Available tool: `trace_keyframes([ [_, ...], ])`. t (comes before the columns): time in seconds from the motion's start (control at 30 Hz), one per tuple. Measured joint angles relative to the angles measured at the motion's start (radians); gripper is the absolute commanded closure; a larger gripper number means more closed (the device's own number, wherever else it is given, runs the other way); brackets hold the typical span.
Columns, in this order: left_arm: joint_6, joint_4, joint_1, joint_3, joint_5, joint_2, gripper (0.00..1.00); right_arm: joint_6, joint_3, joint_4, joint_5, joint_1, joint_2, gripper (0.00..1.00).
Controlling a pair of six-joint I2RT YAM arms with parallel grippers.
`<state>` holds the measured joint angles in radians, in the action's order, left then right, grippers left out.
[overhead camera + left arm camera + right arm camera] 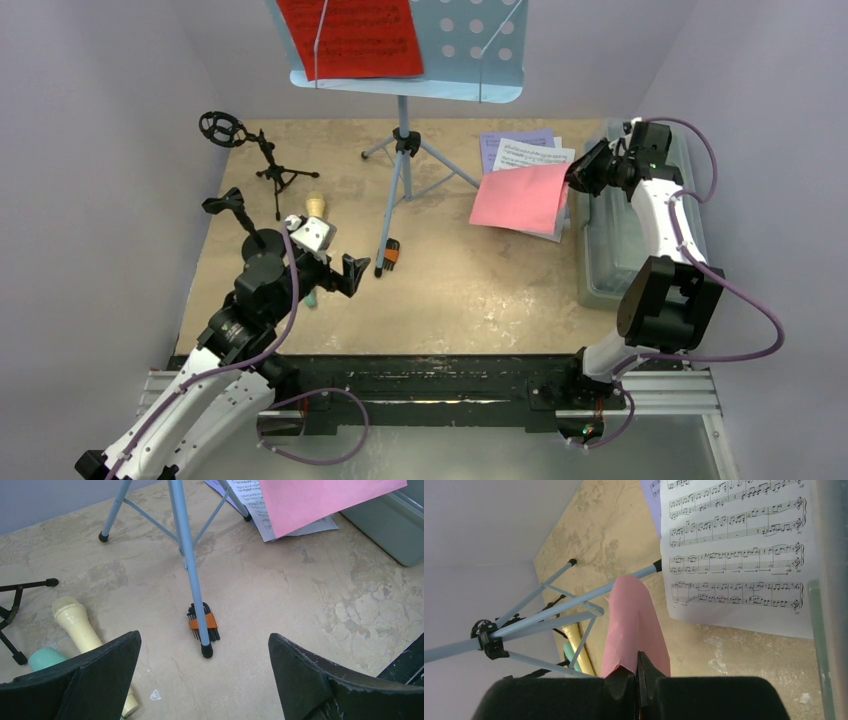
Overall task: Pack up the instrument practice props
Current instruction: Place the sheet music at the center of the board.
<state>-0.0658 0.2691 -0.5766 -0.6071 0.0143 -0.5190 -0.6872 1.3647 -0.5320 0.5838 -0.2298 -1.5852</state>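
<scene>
Right tool (638, 672) clamped on the one pink page (520, 197); left tool (204, 645) spread apart, empty.
The pink page hangs over white sheets (530, 155) and one purple page (500, 140) near the tabletop's far right corner. One red page (350, 37) sits on the one light-blue tripod (403, 150). Two microphones, yellow (80, 627) and mint-green (47, 659), lie beside the left tool.

- table (300, 605): matt, mottled beige stone-look surface, worn rough in patches
- tripod (192, 565): smooth light-blue painted metal tubing, black rubbery feet
- pink sheet (634, 625): thin matt paper, curled
- tub (600, 270), at 3 o'clock: translucent grey plastic
- yellow microphone (82, 630): smooth cream plastic, mesh-textured head
- left gripper (202, 637): matt black plastic, scuffed edges
</scene>
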Motion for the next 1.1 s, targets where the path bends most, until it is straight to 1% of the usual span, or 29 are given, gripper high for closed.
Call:
trace_keyframes([
  [0.1, 0.000, 0.000, 0.000, 0.000, 0.000, 0.000, 0.00, 0.022, 0.000, -0.001, 0.011, 0.000, -0.008, 0.94],
  [0.33, 0.000, 0.000, 0.001, 0.000, 0.000, -0.001, 0.00, 0.155, 0.005, -0.060, 0.020, 0.003, -0.075, 0.95],
  [0.57, 0.000, 0.000, 0.004, 0.000, 0.000, -0.003, 0.00, 0.182, 0.005, -0.082, 0.092, 0.003, -0.089, 0.95],
  [0.67, 0.000, -0.001, 0.005, 0.000, 0.000, -0.003, 0.00, 0.132, -0.008, -0.060, 0.162, 0.003, -0.058, 0.96],
  [0.8, 0.000, -0.002, 0.005, 0.000, 0.000, -0.006, 0.00, 0.003, -0.081, 0.034, 0.254, 0.002, 0.069, 0.96],
  [0.9, 0.000, -0.003, 0.006, 0.000, 0.000, -0.008, 0.00, -0.039, -0.084, 0.082, 0.276, 0.002, 0.130, 0.97],
  [0.97, 0.000, -0.005, 0.007, 0.000, 0.000, -0.010, 0.00, -0.039, -0.065, 0.087, 0.265, 0.000, 0.117, 0.97],
  [1.1, 0.000, -0.006, 0.007, 0.000, 0.000, -0.011, 0.00, -0.029, -0.022, 0.083, 0.186, -0.010, -0.003, 0.97],
])
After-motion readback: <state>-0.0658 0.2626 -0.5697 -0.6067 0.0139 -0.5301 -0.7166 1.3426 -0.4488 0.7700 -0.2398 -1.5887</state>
